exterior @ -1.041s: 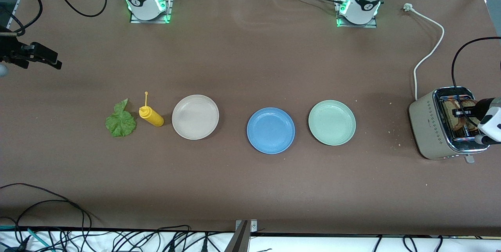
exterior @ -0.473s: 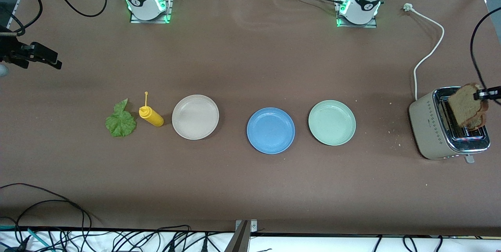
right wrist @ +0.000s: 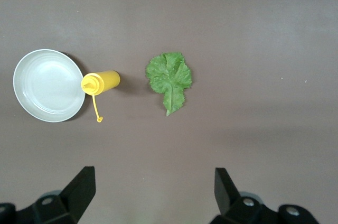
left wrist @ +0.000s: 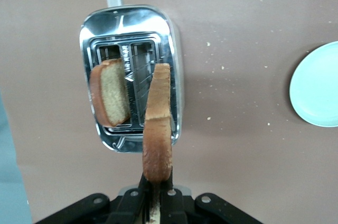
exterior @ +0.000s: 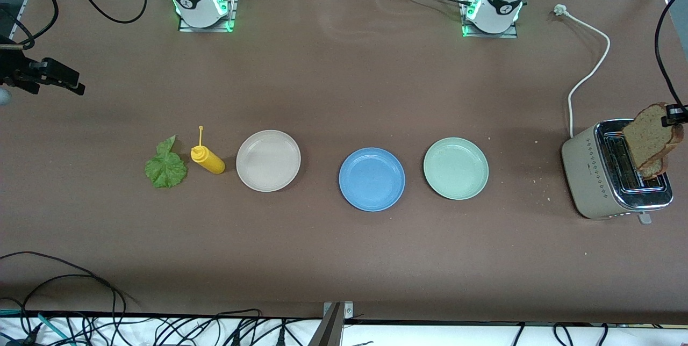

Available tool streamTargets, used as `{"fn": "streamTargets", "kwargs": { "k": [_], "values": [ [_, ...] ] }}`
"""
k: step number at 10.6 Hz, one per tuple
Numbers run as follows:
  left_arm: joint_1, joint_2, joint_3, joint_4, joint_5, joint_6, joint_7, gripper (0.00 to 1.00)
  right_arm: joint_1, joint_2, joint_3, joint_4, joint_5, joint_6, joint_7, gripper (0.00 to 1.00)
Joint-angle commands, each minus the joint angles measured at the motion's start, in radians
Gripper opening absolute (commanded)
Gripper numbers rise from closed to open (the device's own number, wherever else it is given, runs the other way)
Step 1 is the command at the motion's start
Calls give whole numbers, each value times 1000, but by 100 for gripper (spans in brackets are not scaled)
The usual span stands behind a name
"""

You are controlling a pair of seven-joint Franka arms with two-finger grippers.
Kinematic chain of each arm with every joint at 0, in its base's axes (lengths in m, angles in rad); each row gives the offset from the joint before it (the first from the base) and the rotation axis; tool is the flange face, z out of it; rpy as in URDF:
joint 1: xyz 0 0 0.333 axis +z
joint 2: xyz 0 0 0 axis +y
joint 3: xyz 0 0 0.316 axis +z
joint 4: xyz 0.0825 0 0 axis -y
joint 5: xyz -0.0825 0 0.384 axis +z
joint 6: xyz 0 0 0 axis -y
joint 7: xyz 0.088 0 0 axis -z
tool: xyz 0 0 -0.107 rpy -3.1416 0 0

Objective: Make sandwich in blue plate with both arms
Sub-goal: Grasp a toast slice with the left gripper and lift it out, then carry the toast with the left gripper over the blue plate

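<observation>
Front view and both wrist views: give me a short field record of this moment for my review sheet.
left gripper: shut on bread slice, over the toaster
second slice: in a toaster slot
right gripper: open, holding nothing, over bare table near the lettuce leaf
blue plate: holds nothing, between beige plate and green plate
mustard bottle: lying between lettuce leaf and beige plate
stage: first slice lifted out, sandwich not yet begun

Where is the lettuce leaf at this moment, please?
The lettuce leaf lies flat on the table toward the right arm's end, beside the yellow squeeze bottle, which lies between it and the beige plate.
</observation>
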Motion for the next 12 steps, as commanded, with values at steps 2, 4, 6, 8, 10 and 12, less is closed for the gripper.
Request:
{"fn": "streamTargets", "kwargs": {
  "k": [2,4,6,8,10,12],
  "values": [
    [-45,41,-10,15,-26,0,9,0,4,2,-4,20,8,-20,-4,100],
    [-63,80,-10,8,-163,9,-41,0,4,2,-4,20,8,-20,-4,100],
    [-137,104,-13,0,-285,9,-138,0,4,2,-4,20,8,-20,-4,100],
    [-200,155,-13,-2,-485,14,-262,0,4,2,-4,20,8,-19,-4,100],
    [-287,210,-13,-2,-625,96,-284,0,4,2,-4,20,8,-19,-4,100],
    [-376,279,-13,-2,-749,223,-302,0,2,2,-4,20,8,-19,-4,100]
  ]
}}
